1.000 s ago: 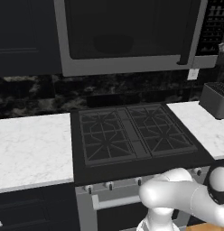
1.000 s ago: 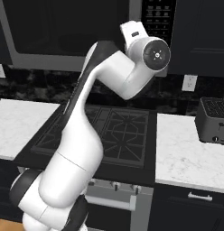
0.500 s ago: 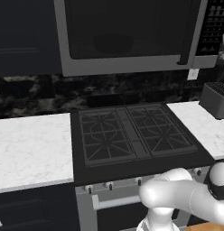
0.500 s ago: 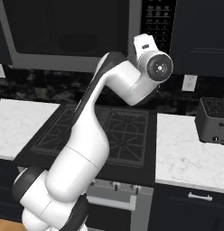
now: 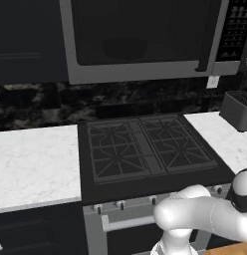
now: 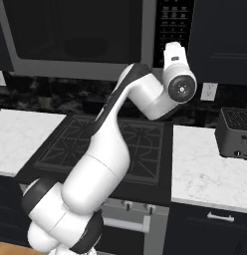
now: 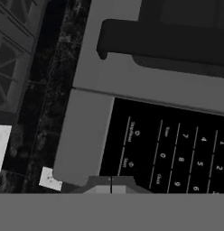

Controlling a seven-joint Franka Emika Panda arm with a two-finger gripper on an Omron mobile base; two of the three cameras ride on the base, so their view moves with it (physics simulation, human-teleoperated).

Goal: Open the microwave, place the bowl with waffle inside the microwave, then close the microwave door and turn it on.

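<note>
Looking first at the microwave (image 5: pixel 145 40), we find it mounted in the upper part of the left base view, above the stove (image 5: pixel 145 149), with the microwave door (image 5: pixel 138 35) shut flat against its frame and the black bar handle (image 5: pixel 205 37) at the door's right edge. Through the dark glass we make out a low rounded shape near the middle of the cavity, which we take to be the bowl (image 5: pixel 124 49) already set inside; the waffle is too dim to tell apart from it. So we judge the opening, loading and closing steps done, with only switching on left. In the right base view the arm reaches up toward the upper centre of the frame, its hand just in front of the black button panel (image 6: pixel 168 27). In the hand view the gripper (image 7: pixel 111 180) sits at the bottom centre, its fingertips pressed together with nothing between them, right at the lower edge of the keypad, whose number keys spread to the lower right, while the handle runs across the top. We cannot tell whether the tips touch a key yet. Further out, the marble counter (image 6: pixel 205 174) carries a dark toaster (image 6: pixel 235 132) at the right, and a wall outlet (image 6: pixel 209 91) sits beside the hand.
</note>
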